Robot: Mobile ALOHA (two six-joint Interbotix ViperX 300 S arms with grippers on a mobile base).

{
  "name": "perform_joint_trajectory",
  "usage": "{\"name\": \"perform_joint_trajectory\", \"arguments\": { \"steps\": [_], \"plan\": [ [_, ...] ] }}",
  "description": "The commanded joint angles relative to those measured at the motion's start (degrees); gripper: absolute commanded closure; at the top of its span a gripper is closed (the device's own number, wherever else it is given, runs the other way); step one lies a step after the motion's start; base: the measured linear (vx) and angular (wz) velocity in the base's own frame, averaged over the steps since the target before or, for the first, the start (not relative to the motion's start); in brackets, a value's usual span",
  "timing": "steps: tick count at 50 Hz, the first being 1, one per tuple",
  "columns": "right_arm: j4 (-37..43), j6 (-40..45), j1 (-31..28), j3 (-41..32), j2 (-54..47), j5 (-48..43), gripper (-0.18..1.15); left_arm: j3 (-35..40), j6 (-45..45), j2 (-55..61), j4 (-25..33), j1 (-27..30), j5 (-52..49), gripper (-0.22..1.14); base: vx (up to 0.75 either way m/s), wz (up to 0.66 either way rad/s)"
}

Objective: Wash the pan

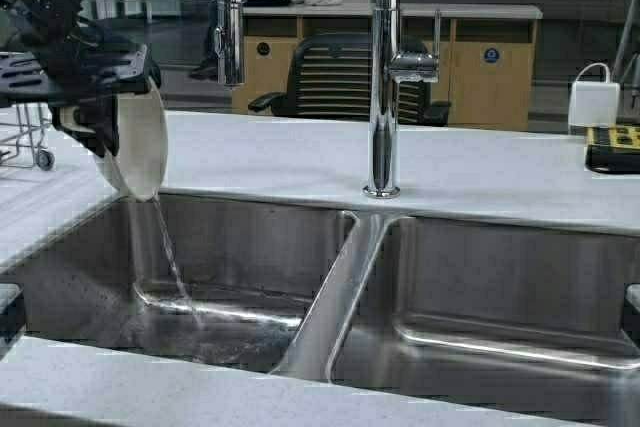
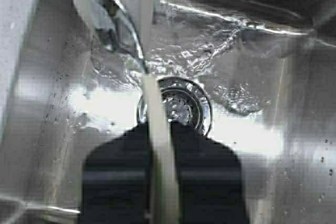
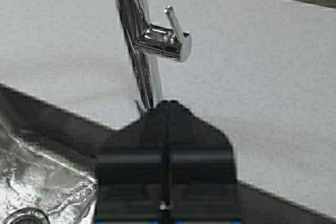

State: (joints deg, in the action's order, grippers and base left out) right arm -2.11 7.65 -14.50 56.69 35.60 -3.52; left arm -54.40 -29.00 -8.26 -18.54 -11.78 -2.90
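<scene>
The off-white pan (image 1: 140, 147) hangs tilted on edge over the left sink basin (image 1: 230, 247). A thin stream of water (image 1: 170, 257) runs from its lower rim into the basin. My left gripper (image 1: 100, 132) is shut on the pan's rim from the left. In the left wrist view the rim (image 2: 160, 150) shows as a pale strip pinched between the black fingers (image 2: 205, 177), above the drain (image 2: 181, 106). My right gripper (image 3: 168, 106) is shut and empty, close before the faucet stem (image 3: 139, 51); it does not show in the high view.
The chrome faucet (image 1: 383, 77) with its lever handle (image 1: 415, 65) stands behind the sink divider (image 1: 330, 297); its spout (image 1: 230, 27) reaches left. A power strip (image 1: 612, 147) and white charger (image 1: 593, 102) sit on the counter (image 1: 480, 167) at right. A wire rack (image 1: 20, 137) stands at left.
</scene>
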Motion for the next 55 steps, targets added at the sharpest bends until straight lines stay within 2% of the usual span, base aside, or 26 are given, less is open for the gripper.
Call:
{"name": "perform_joint_trajectory", "arguments": {
  "steps": [1,7,12,21,29,40,46,55],
  "plan": [
    [0.2,0.2,-0.1,-1.0,0.7,-0.5,0.91,2.5,0.3,-3.5,-1.0,0.1,-4.0,0.89,0.0,0.0],
    [0.2,0.3,-0.1,-1.1,0.9,-0.5,0.91,2.4,0.3,-1.8,-2.1,0.1,-4.0,0.89,0.0,0.0],
    [0.2,0.4,-0.1,-1.1,1.0,-0.5,0.91,2.0,0.2,2.8,-1.8,0.1,0.0,0.89,0.0,0.0],
    [0.2,0.5,-0.1,-0.8,1.0,-0.5,0.91,2.5,0.2,16.9,2.5,-0.1,11.7,0.89,0.0,0.0],
    [0.2,0.5,-0.1,-0.8,1.3,-0.5,0.91,3.9,0.4,22.1,4.4,-3.7,12.0,0.89,0.0,0.0],
    [0.2,0.5,-0.1,-0.9,1.5,-0.5,0.91,9.4,0.4,19.0,4.7,-4.9,-0.4,0.88,0.0,0.0],
    [0.2,0.6,-0.1,-0.9,1.6,-0.5,0.91,12.0,0.4,14.4,1.5,-5.0,-8.0,0.88,0.0,0.0],
    [0.2,0.6,-0.1,-1.0,1.6,-0.5,0.91,15.7,0.4,5.4,-6.6,-4.9,-19.6,0.88,0.0,0.0]
  ]
}}
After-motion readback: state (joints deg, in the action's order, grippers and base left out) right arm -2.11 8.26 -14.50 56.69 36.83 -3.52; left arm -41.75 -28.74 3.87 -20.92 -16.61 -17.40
